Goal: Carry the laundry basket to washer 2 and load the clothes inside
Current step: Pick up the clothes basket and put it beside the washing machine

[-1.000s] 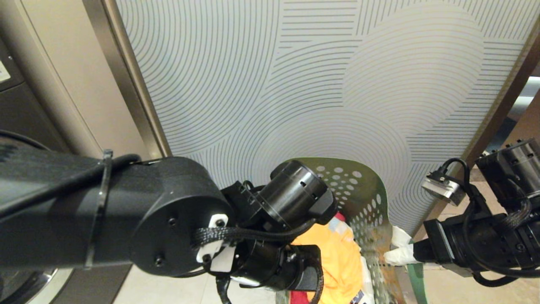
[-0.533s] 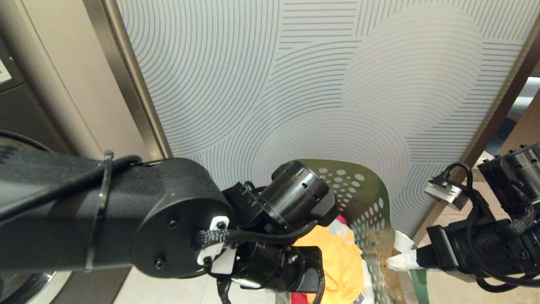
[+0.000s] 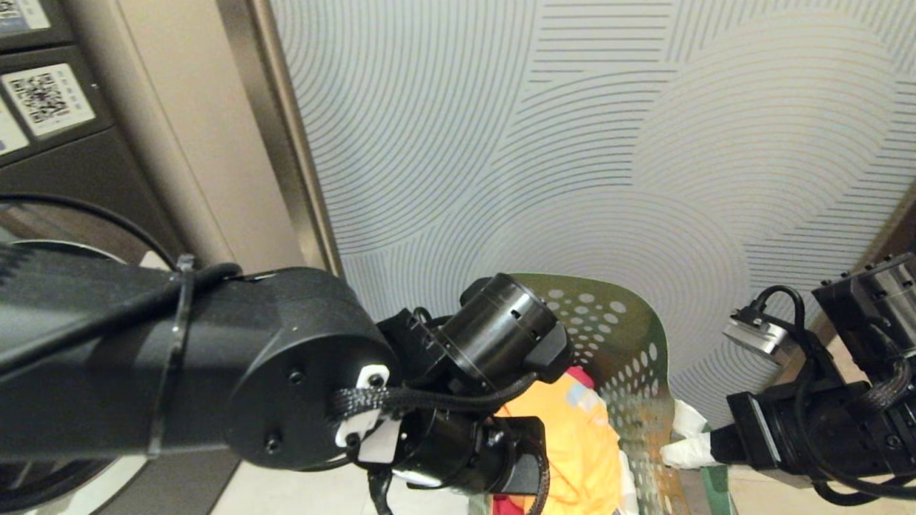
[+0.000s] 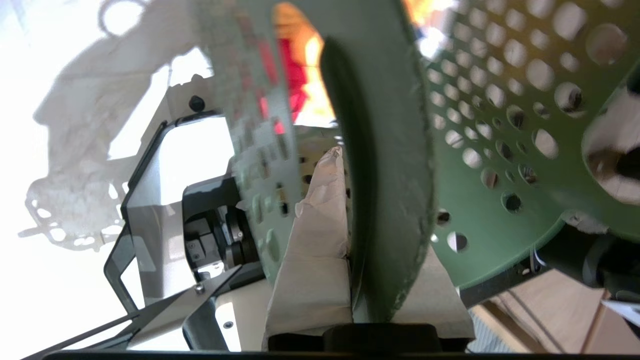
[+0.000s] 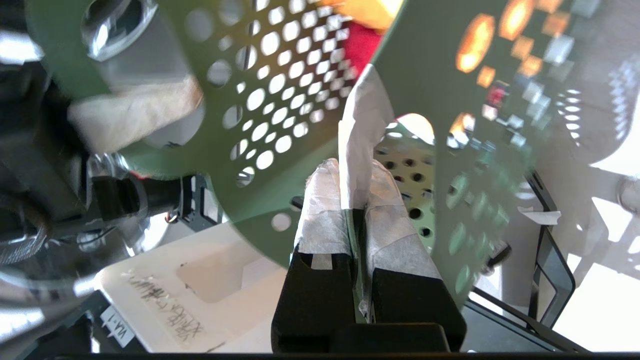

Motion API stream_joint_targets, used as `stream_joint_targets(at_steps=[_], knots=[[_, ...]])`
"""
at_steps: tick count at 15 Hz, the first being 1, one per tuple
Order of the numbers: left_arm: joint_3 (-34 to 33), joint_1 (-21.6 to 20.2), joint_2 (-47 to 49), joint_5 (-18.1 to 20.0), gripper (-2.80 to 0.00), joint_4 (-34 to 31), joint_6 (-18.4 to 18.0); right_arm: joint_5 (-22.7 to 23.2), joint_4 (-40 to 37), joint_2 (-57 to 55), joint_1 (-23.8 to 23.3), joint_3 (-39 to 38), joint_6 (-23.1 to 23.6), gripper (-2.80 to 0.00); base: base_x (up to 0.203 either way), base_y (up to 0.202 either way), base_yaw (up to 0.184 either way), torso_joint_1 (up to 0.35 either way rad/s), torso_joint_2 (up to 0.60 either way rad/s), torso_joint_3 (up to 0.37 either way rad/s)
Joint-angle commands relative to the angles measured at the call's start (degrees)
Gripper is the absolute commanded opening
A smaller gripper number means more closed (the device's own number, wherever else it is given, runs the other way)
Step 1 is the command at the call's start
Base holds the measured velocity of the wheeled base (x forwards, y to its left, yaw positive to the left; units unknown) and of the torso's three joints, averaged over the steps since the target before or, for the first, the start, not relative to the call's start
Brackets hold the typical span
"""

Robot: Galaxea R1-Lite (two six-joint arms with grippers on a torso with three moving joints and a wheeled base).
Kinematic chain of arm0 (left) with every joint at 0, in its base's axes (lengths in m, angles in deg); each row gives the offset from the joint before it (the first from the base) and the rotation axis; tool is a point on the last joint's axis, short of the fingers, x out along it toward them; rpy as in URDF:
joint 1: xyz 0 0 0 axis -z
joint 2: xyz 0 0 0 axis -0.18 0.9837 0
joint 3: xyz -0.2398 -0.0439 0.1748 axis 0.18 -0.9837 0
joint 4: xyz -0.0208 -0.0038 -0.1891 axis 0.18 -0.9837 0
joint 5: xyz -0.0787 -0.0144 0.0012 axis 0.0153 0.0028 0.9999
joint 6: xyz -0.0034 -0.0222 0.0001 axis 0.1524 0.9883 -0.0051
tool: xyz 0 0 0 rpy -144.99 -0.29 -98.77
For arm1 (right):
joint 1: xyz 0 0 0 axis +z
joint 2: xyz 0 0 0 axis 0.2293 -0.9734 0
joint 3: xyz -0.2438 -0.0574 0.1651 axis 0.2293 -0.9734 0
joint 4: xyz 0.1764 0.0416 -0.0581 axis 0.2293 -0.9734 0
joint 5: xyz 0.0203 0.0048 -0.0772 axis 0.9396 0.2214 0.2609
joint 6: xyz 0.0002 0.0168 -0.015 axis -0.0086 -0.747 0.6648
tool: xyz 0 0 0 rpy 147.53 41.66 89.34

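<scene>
The dark green perforated laundry basket (image 3: 622,336) hangs between my two arms in front of a patterned wall. Inside it lie the clothes: a yellow-orange garment (image 3: 580,443) and a red one (image 3: 583,373). My right gripper (image 3: 683,450) is shut on the basket's right rim (image 5: 280,100), its taped fingers (image 5: 320,210) pinching the thin plastic. My left gripper (image 4: 350,240) is shut on the opposite rim (image 4: 385,150); in the head view my left arm hides it. A dark grey washer (image 3: 64,186) shows at the left edge; no number shows, so I cannot tell whether it is washer 2.
A ribbed, curve-patterned wall panel (image 3: 572,143) fills the space ahead. A beige pillar with a metal strip (image 3: 286,143) separates it from the washer, which carries QR-code labels (image 3: 43,96). Pale floor tiles (image 3: 300,493) lie below. My own base (image 5: 200,280) sits under the basket.
The whole head view has swung left: wall and pillar slid right in the picture, and more of the washer shows. Both grippers keep their hold on the basket.
</scene>
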Motion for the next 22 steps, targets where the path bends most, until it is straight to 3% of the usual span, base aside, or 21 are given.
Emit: stream_joint_targets(at_steps=[1,22], knots=[[-0.17,0.01,0.06,-0.04,-2.80,-0.18,0.27,0.28,-0.21,-0.13,0.02,-0.11,-0.17,-2.80,0.003,-0.008,0.180,0.002,0.00,0.002],[-2.02,0.01,-0.38,-0.75,-2.80,-1.24,0.44,0.36,-0.12,-0.48,0.02,-1.74,0.18,-2.80,0.001,-0.008,0.175,0.002,0.00,0.003]])
